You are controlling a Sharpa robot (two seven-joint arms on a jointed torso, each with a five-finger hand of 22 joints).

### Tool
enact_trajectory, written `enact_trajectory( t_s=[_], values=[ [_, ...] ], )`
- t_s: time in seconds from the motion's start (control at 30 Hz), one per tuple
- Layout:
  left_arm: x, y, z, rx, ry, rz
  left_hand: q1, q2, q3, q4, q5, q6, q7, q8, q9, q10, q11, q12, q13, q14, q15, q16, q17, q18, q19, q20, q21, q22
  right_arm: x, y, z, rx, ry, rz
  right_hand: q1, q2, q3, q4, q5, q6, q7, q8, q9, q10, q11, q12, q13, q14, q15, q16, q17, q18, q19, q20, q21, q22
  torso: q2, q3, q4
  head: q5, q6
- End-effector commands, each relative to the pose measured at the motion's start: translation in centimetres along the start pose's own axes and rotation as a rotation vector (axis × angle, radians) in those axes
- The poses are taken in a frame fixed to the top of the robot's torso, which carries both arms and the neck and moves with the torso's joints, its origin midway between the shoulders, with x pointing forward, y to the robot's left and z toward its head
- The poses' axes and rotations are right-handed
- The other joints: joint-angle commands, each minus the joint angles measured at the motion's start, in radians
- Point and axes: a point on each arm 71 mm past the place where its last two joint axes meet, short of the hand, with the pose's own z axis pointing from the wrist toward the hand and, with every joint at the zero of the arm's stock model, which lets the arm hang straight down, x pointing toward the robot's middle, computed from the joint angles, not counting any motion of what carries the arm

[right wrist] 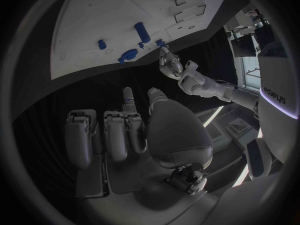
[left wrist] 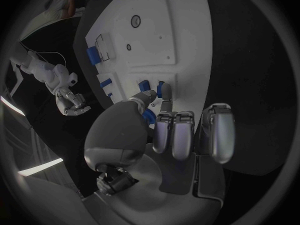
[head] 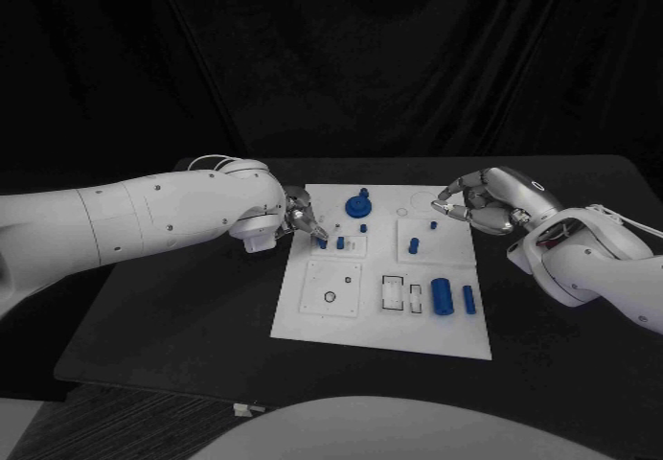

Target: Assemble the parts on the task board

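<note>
The white task board (head: 362,321) lies mid-table. My left hand (head: 302,218) reaches over its left edge. Thumb and forefinger pinch the top of a small blue peg (head: 322,243), which stands in a socket block beside a second peg (head: 341,242). In the left wrist view the peg (left wrist: 159,89) sits between those two fingertips of the left hand (left wrist: 169,135), and the other fingers are curled. My right hand (head: 484,201) hovers over the board's far right corner. Its fingers are curled in and hold nothing, as the right wrist view (right wrist: 119,130) confirms.
A round blue knob (head: 359,204) stands at the board's far edge. More small pegs (head: 413,246) (head: 432,226) stand in the right block. A large blue cylinder (head: 443,295) and a shorter one (head: 469,299) lie near the right edge. A ring (head: 331,297) marks the near left plate.
</note>
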Motion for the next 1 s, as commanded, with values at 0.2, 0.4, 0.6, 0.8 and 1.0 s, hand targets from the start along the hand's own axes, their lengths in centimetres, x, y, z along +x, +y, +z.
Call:
enact_trajectory(
  t_s=[0.2, 0.4, 0.6, 0.8, 1.0],
  values=[
    [0.23, -0.36, 0.11, 0.023, 0.002, 0.028, -0.018, 0.004, 0.036, -0.009, -0.026, -0.003, 0.001, 0.005, 0.029, 0.108, -0.001, 0.022, 0.255, 0.113, -0.010, 0.014, 0.264, 0.003, 0.032, -0.007, -0.017, 0.215, -0.01, -0.01, -0.04, 0.003, -0.013, -0.004, 0.007, 0.004, 0.002, -0.001, 0.023, 0.003, -0.003, -0.004, 0.014, 0.108, 0.005, 0.020, 0.265, 0.100, -0.006, 0.017, 0.264, -0.012, 0.093, -0.001, 0.014, 0.271, 0.000, 0.0001, -0.0005, 0.001, 0.000],
    [0.30, -0.35, 0.15, 0.021, 0.007, 0.030, -0.018, 0.003, 0.036, -0.009, -0.028, -0.004, 0.001, 0.005, 0.029, 0.108, -0.001, 0.022, 0.255, 0.113, -0.010, 0.014, 0.264, 0.004, 0.031, -0.007, -0.019, 0.214, -0.01, -0.03, -0.04, 0.004, -0.013, -0.004, 0.007, 0.004, 0.002, -0.001, 0.023, 0.003, -0.003, -0.004, 0.014, 0.108, 0.005, 0.020, 0.265, 0.100, -0.006, 0.017, 0.264, -0.012, 0.093, -0.001, 0.014, 0.271, 0.001, 0.0000, 0.0003, 0.000, 0.000],
    [0.35, -0.26, 0.17, 0.015, 0.013, 0.034, -0.019, 0.001, 0.034, -0.010, -0.031, -0.005, 0.001, 0.004, 0.029, 0.108, -0.001, 0.022, 0.255, 0.113, -0.010, 0.014, 0.264, 0.004, 0.031, -0.007, -0.020, 0.214, 0.01, -0.02, -0.03, 0.005, -0.012, -0.004, 0.008, 0.004, 0.002, -0.002, 0.023, 0.003, -0.003, -0.004, 0.014, 0.108, 0.005, 0.020, 0.265, 0.100, -0.006, 0.017, 0.264, -0.012, 0.093, -0.001, 0.014, 0.271, 0.001, -0.0003, 0.0003, 0.001, 0.000],
    [0.42, -0.14, 0.19, 0.006, 0.022, 0.039, -0.044, -0.002, 0.004, 0.004, -0.160, -0.010, 0.006, -0.005, 0.022, 0.108, 0.004, 0.022, 0.255, 0.112, -0.006, 0.014, 0.264, 0.005, 0.029, -0.003, -0.029, 0.212, 0.02, -0.01, -0.03, 0.005, -0.011, -0.004, 0.010, 0.003, 0.002, -0.003, 0.025, 0.003, -0.003, -0.004, 0.014, 0.108, 0.005, 0.020, 0.265, 0.100, -0.006, 0.017, 0.264, -0.012, 0.092, -0.001, 0.013, 0.271, 0.001, -0.0005, 0.0000, 0.001, 0.000],
    [0.49, -0.03, 0.21, 0.000, 0.032, 0.044, -0.076, -0.008, -0.040, 0.025, -0.220, -0.017, 0.014, -0.014, 0.015, 0.108, 0.011, 0.022, 0.255, 0.112, -0.001, 0.011, 0.261, 0.006, 0.027, 0.001, -0.036, 0.211, 0.02, -0.02, -0.04, 0.004, -0.012, -0.004, 0.011, 0.003, 0.003, -0.003, 0.026, 0.003, -0.003, -0.004, 0.014, 0.108, 0.005, 0.020, 0.265, 0.100, -0.006, 0.017, 0.264, -0.012, 0.092, -0.001, 0.014, 0.271, 0.000, -0.0004, -0.0003, 0.002, 0.000]
  ],
)
